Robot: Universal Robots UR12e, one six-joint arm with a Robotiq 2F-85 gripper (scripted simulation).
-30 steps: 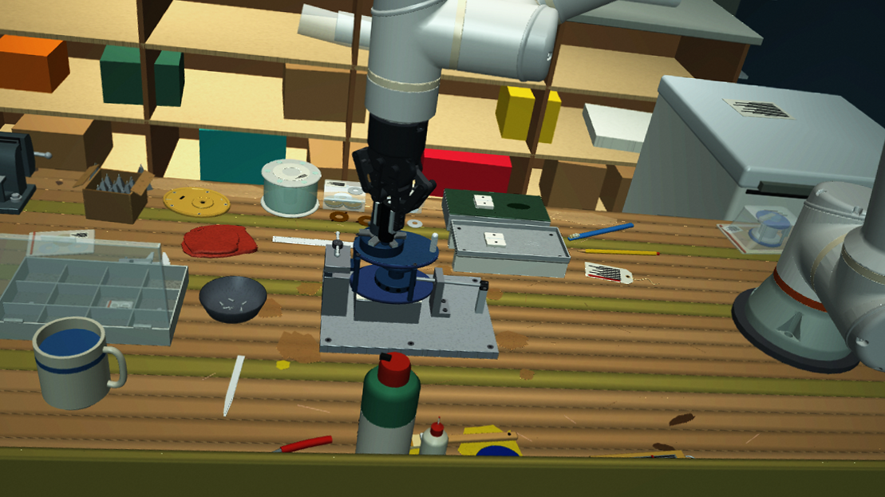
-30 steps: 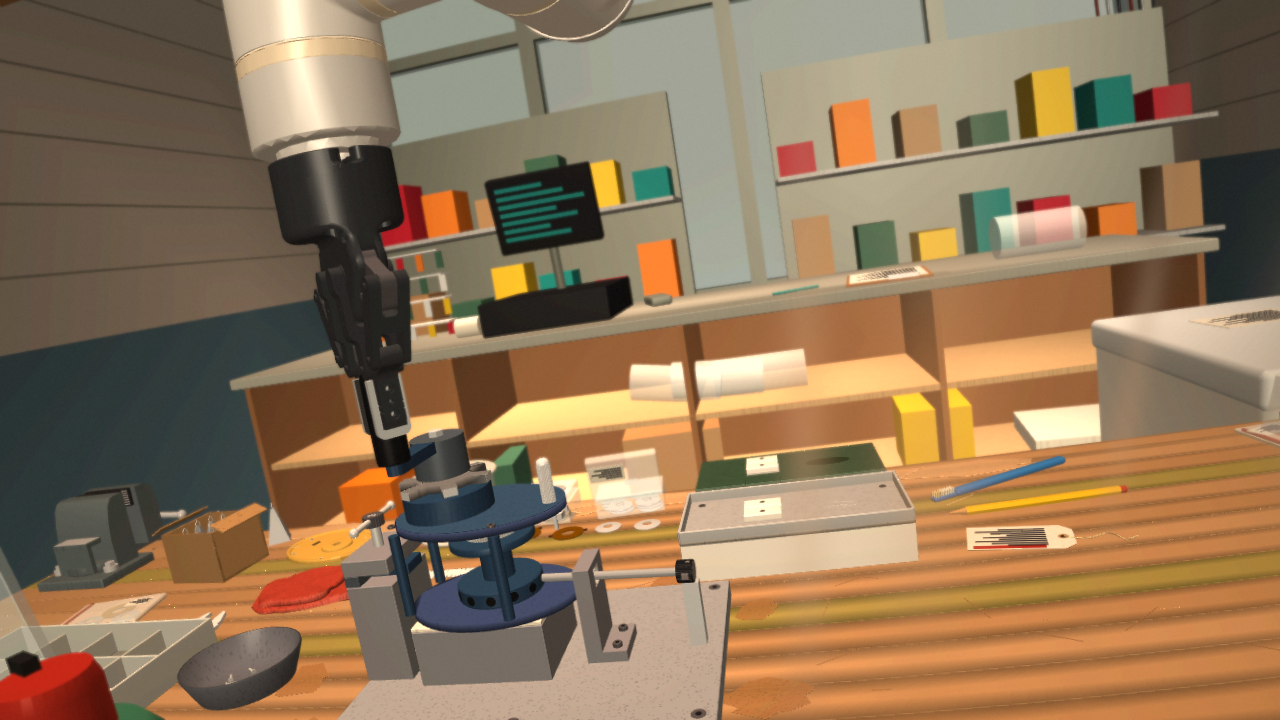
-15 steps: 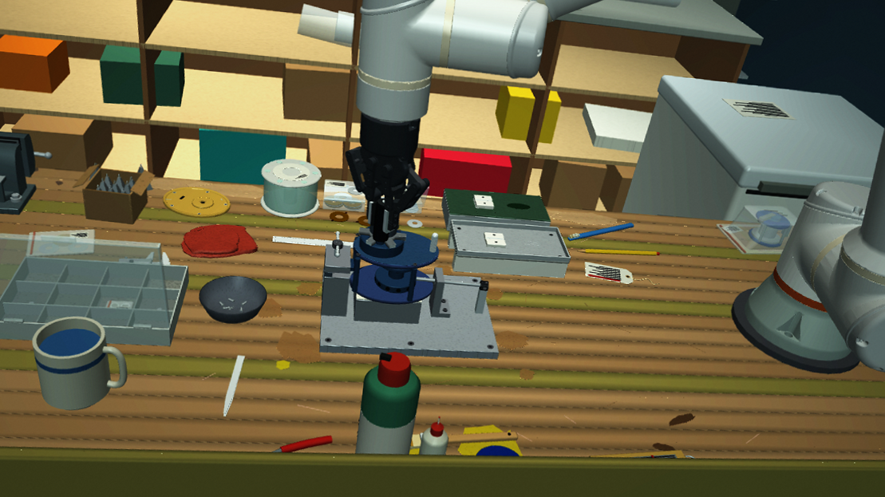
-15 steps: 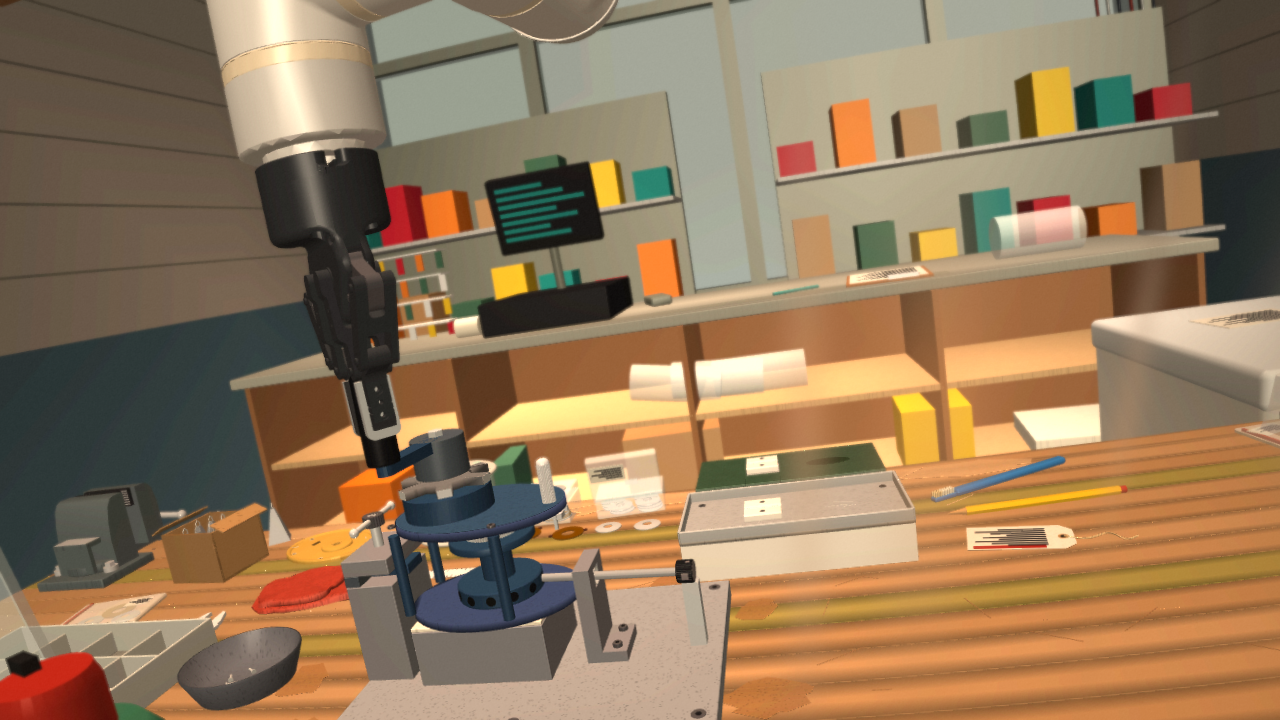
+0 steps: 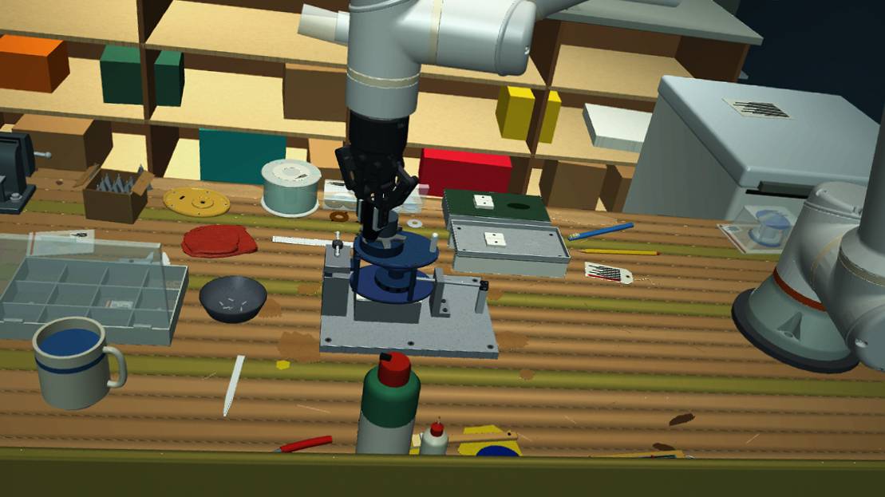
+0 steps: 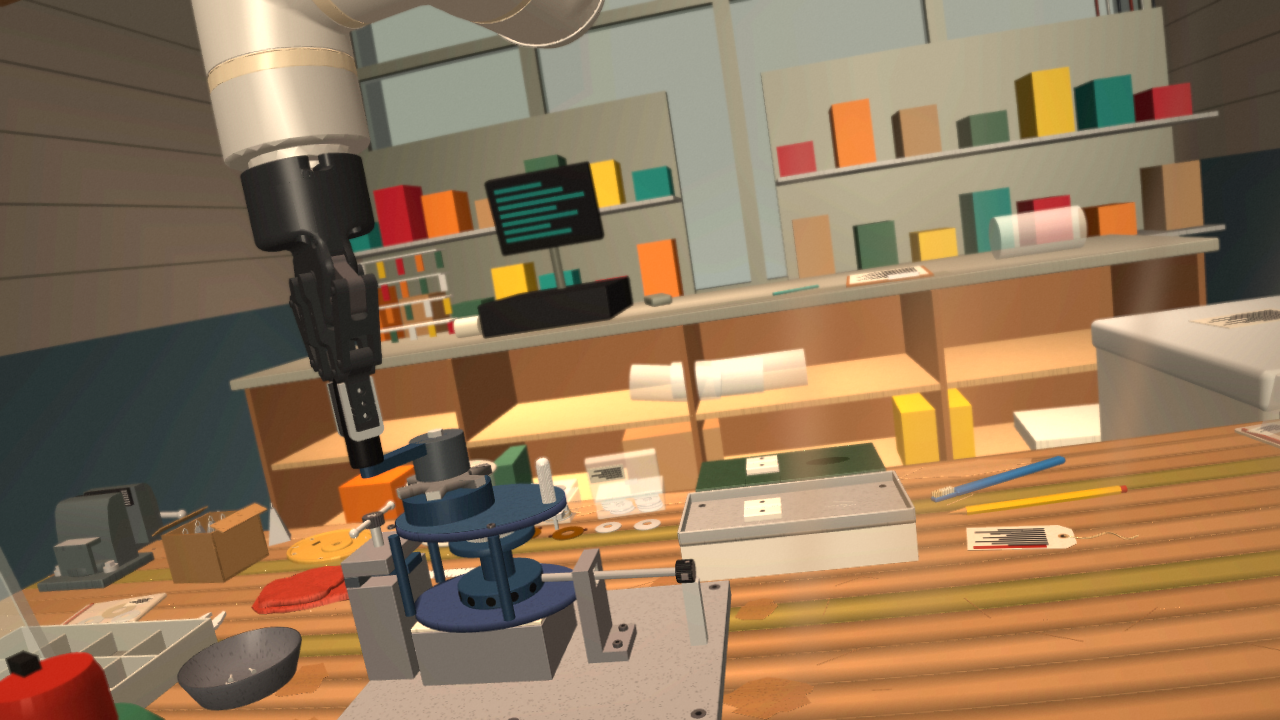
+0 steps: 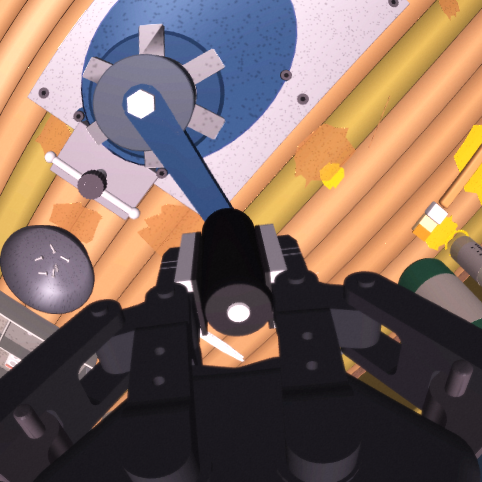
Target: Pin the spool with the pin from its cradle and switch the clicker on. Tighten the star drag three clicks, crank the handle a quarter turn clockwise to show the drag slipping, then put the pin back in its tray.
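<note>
The black crank knob [image 7: 233,265] at the end of the blue handle arm [image 7: 175,157] sits gripped between the closed fingers of my gripper [image 6: 362,443], which hangs straight down over the far left side of the reel. The arm runs to a hex bolt on the grey hub [image 7: 142,102], ringed by the grey star drag [image 7: 200,67]. The blue spool [image 6: 483,555] stands on the grey base plate [image 5: 410,327]. The pin [image 6: 618,573] lies level through the grey post into the spool's lower flange, its black head to the right. The clicker lever [image 7: 91,184] sits on the grey block at the reel's left.
Shelves with coloured boxes run behind the bench. A grey lidded case [image 5: 507,245] lies right of the reel, and a dark bowl [image 5: 232,297], a compartment box [image 5: 87,291] and a mug [image 5: 74,362] to its left. A green bottle [image 5: 388,404] stands in front.
</note>
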